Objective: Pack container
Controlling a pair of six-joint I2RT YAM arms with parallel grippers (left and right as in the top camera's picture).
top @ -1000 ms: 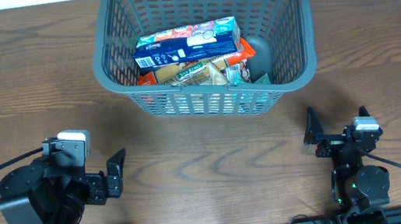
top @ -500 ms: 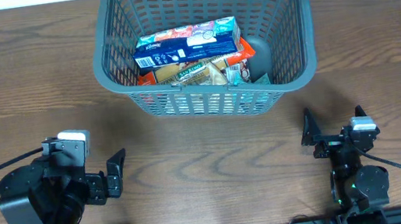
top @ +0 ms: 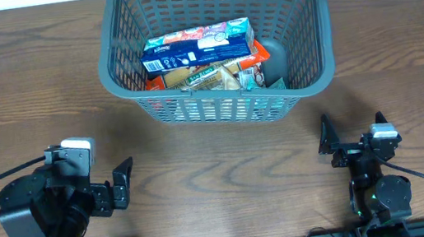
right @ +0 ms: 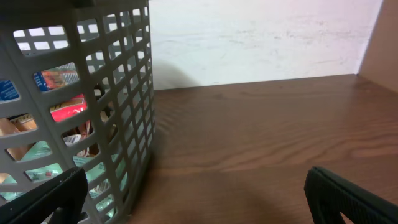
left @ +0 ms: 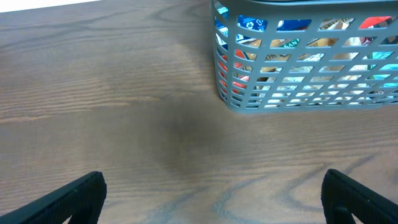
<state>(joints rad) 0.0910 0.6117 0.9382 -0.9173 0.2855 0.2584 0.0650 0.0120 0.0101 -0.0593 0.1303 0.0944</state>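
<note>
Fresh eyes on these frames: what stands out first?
The grey basket at the far middle of the table, stuffed with food packets, a blue box lying on top. At the near edge, the left gripper and right gripper sit open and empty, both apart from the basket.

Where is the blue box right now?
Overhead, the blue box lies atop the other packets inside the grey basket, at the table's far edge.

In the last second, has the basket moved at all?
No. In the overhead view the container keeps the same place and angle against the wood grain of the table.
</note>
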